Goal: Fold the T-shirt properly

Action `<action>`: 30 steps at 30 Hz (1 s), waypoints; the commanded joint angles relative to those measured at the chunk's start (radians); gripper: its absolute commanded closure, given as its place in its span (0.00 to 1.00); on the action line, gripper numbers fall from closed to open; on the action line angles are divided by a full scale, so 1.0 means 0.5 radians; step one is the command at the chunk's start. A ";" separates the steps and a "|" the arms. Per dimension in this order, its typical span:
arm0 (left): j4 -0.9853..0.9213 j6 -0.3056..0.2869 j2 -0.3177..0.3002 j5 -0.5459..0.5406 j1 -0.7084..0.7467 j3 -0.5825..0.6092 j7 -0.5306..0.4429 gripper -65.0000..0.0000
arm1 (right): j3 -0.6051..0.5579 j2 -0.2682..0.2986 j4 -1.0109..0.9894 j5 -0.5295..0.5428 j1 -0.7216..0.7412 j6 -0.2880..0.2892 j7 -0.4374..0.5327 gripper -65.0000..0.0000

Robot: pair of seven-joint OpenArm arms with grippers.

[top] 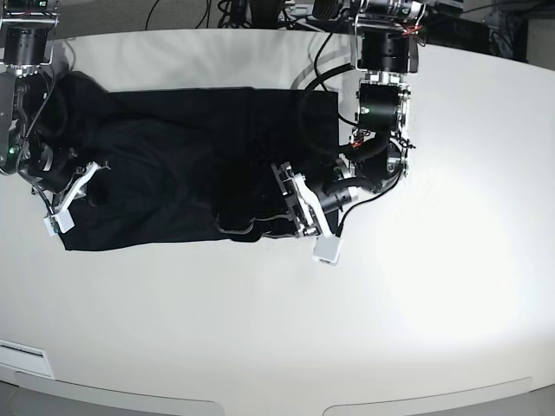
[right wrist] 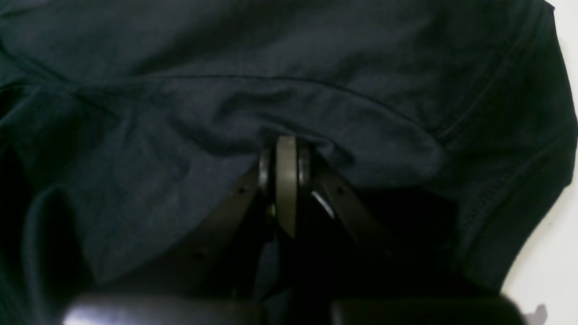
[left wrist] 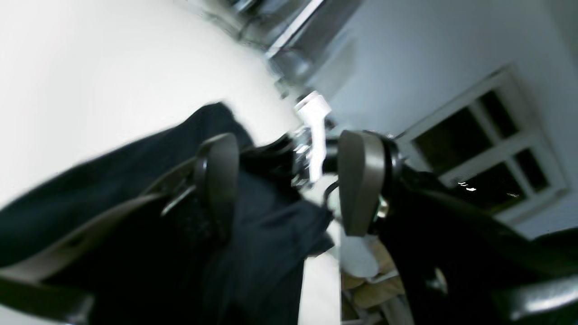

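The black T-shirt (top: 173, 165) lies spread and rumpled on the white table (top: 390, 303). My right gripper (right wrist: 286, 149), at the shirt's left end in the base view (top: 82, 178), is shut on a bunched fold of the shirt (right wrist: 180, 113). My left gripper (left wrist: 289, 180) is open well above the shirt's right end (top: 290, 204). Black cloth (left wrist: 271, 225) lies below and beyond its fingers, not in the gap. Both fingers are bare.
The shirt's lower hem runs near the table's middle (top: 156, 243). Cables and equipment (top: 260, 10) stand past the far table edge. In the left wrist view a white wall with a window (left wrist: 487, 149) shows beyond the table.
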 commanded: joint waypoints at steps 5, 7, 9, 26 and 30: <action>0.047 -0.018 0.085 0.034 -0.082 0.033 0.018 0.55 | -0.009 0.014 -0.005 -0.048 -0.004 0.012 -0.137 0.97; 0.102 -0.018 0.085 0.034 -0.108 -0.054 0.075 0.93 | -0.009 0.014 -0.005 -0.049 0.008 0.012 -0.130 0.97; 0.163 -0.018 0.054 0.037 -0.131 -0.172 0.150 1.00 | -0.009 0.014 -0.005 -0.048 0.012 0.014 -0.130 0.98; 0.191 0.034 -0.384 0.230 0.148 -0.298 0.287 1.00 | -0.009 0.014 -0.005 -0.047 0.012 -0.002 -0.091 0.98; 0.191 0.032 -0.385 0.131 0.178 -0.168 0.371 1.00 | -0.009 0.014 -0.005 -0.048 0.011 -0.002 -0.078 0.98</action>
